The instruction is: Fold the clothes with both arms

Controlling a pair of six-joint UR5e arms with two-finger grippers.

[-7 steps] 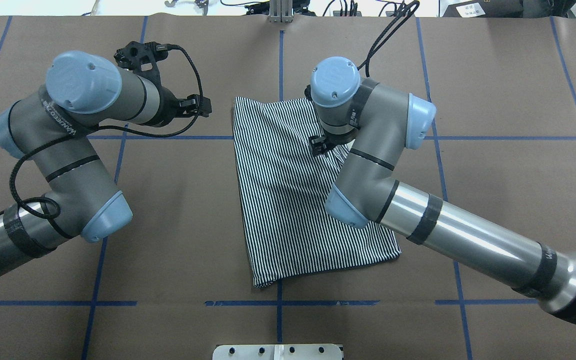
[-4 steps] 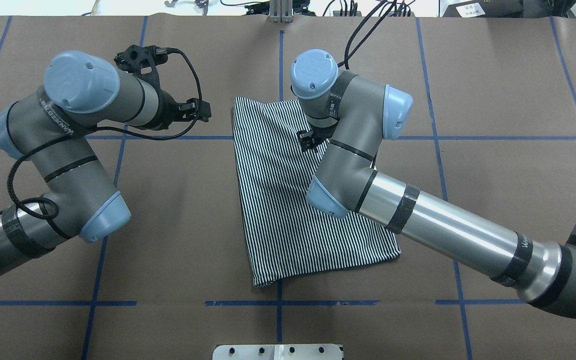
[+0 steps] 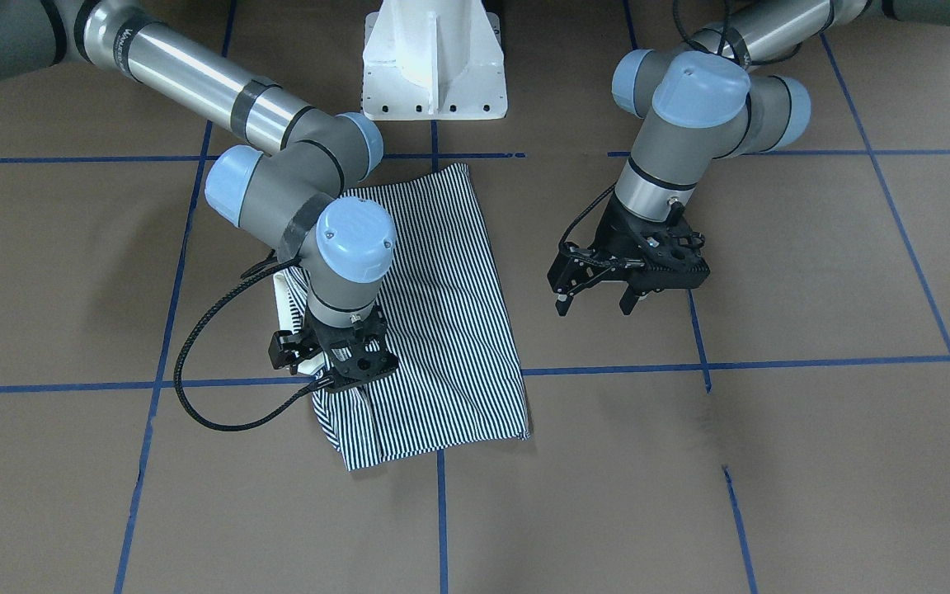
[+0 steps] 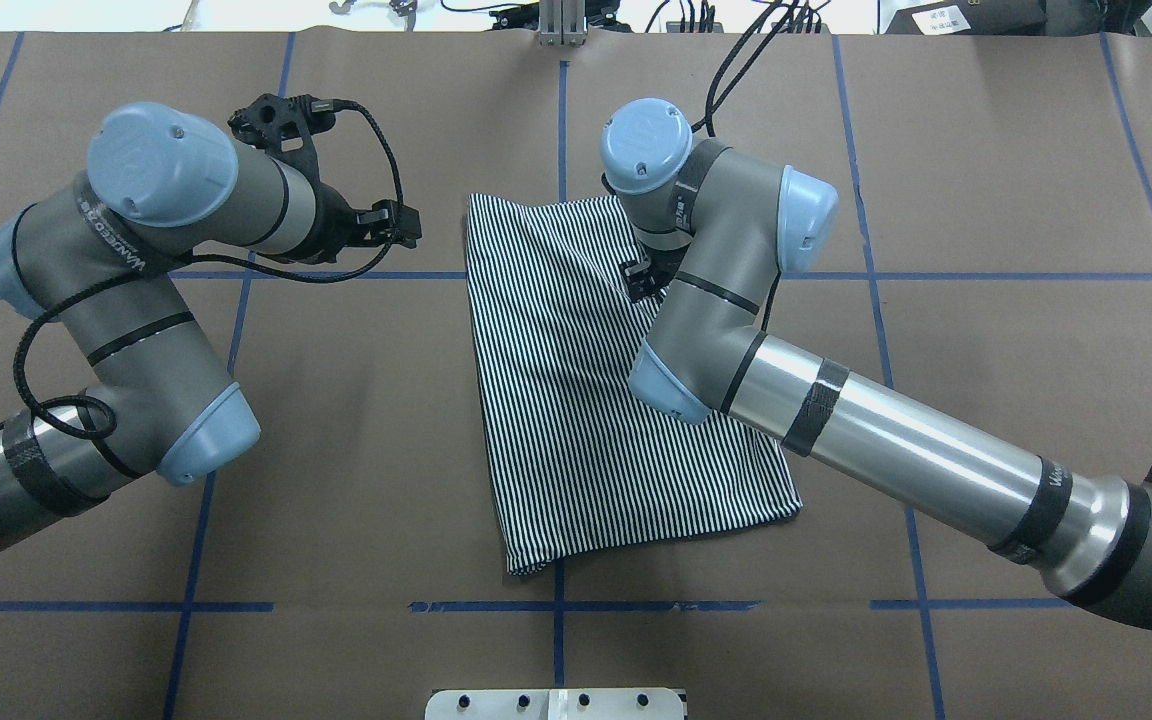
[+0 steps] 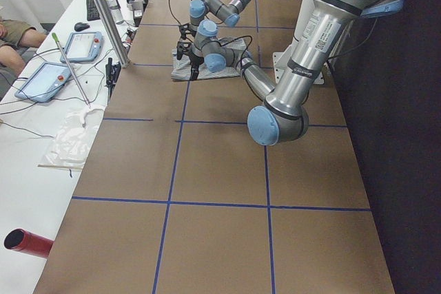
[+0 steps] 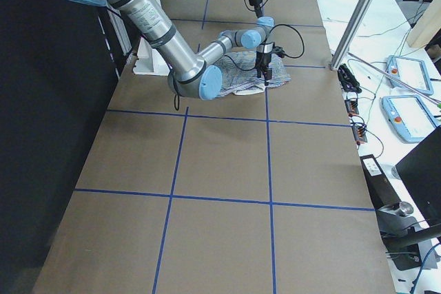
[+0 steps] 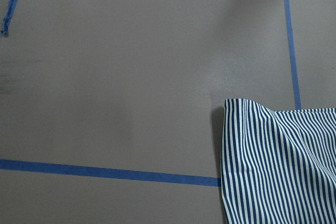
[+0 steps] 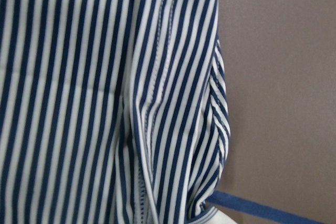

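Overhead exterior: right tool (image 4: 639,278) mostly hidden.

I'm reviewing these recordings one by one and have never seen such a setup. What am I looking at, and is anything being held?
This is a robot with a left arm and a right arm, at a brown table marked with blue tape lines. Each arm ends in a black two-finger tool.

Two pictures look down on the table, one from behind the robot and one facing it. Two look along the table from its ends, and two come from cameras on the wrists.

A striped shirt lies partly folded on the table. The left tool hangs open over the table beside the shirt, holding nothing. The right tool is down at the shirt's edge, open and not gripping the cloth.
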